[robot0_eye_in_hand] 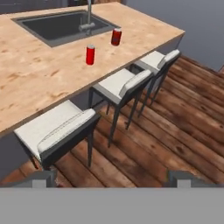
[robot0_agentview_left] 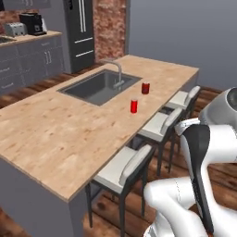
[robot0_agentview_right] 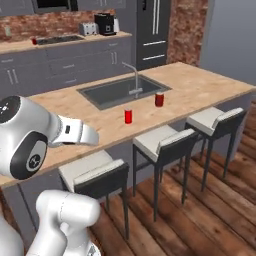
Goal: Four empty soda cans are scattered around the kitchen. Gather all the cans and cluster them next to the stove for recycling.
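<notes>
My pincer spread wide and empty, I'm approaching the island; next, reach the nearer soda can.

My wooden island counter carries two upright red soda cans, standing apart near its stool-side edge. Both stand just right of the sunken sink.

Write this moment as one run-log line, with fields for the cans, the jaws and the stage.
cans: two soda cans upright on island counter, beside sink | jaws: open, nothing held | stage: no can grasped yet
</notes>
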Robot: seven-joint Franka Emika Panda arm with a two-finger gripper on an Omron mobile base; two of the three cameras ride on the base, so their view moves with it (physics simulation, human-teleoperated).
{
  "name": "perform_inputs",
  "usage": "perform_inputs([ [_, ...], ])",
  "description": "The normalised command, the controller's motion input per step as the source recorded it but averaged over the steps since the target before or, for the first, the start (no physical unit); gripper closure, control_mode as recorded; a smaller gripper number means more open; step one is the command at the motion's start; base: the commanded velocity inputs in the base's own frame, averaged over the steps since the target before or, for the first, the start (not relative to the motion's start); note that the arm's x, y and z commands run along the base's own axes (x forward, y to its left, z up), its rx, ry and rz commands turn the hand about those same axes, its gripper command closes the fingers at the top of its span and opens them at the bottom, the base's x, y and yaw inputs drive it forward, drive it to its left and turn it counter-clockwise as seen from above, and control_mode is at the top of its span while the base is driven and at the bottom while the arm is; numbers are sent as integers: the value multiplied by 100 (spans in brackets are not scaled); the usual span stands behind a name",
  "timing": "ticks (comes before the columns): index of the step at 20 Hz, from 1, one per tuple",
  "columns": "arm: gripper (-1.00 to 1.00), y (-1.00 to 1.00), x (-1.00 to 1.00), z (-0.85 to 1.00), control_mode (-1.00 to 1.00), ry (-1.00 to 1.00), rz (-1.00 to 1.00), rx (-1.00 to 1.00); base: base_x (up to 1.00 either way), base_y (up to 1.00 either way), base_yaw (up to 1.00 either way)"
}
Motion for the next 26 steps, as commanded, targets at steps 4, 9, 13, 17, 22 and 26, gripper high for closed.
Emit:
perform_inputs([
  [4, -100, 0, 0, 0, 100, 0, 0, 0, 37, -78, 41],
  [9, -100, 0, 0, 0, 100, 0, 0, 0, 17, -89, 39],
  [13, -100, 0, 0, 0, 100, 0, 0, 0, 0, -97, 38],
  [17, -100, 0, 0, 0, 100, 0, 0, 0, 0, -88, 41],
  [22, -100, 0, 0, 0, 100, 0, 0, 0, 14, -38, 36],
  [26, -100, 0, 0, 0, 100, 0, 0, 0, 32, -11, 28],
])
